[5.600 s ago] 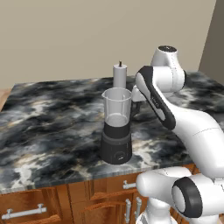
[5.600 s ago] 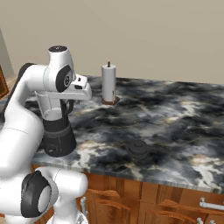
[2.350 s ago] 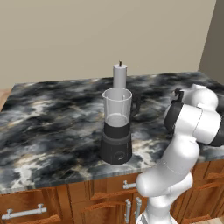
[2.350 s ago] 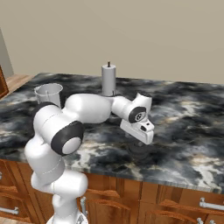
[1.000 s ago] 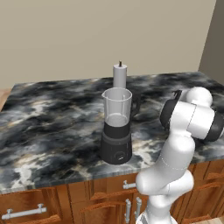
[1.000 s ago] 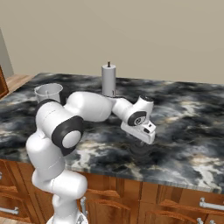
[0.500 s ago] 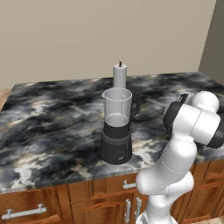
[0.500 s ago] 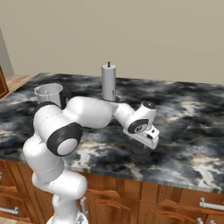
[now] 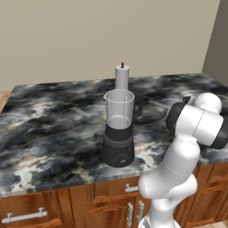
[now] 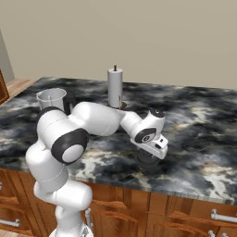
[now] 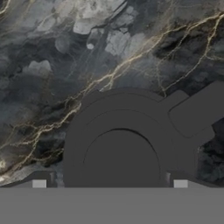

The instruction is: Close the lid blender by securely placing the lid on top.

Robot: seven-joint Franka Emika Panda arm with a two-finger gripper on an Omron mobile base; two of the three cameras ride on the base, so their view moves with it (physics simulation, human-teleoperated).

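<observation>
Even, soft rendered light — you're getting no glare.
You're seeing faint shadows lying under the blender [image 9: 118, 133]; the hand view is looking coarse and blocky.

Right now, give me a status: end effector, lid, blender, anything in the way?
End effector low over lid on counter, jaw state unclear. Blender jar open, no lid on. Grey cylinder behind blender, clear of the path.

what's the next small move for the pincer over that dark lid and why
Probably ease the pincer straight down a little and close on the lid. In the hand view the dark round lid lies flat on the marble counter, centred between the two finger tips, which stand apart on either side of it. The blender jar is open at the top, so the lid must be grasped first.
</observation>
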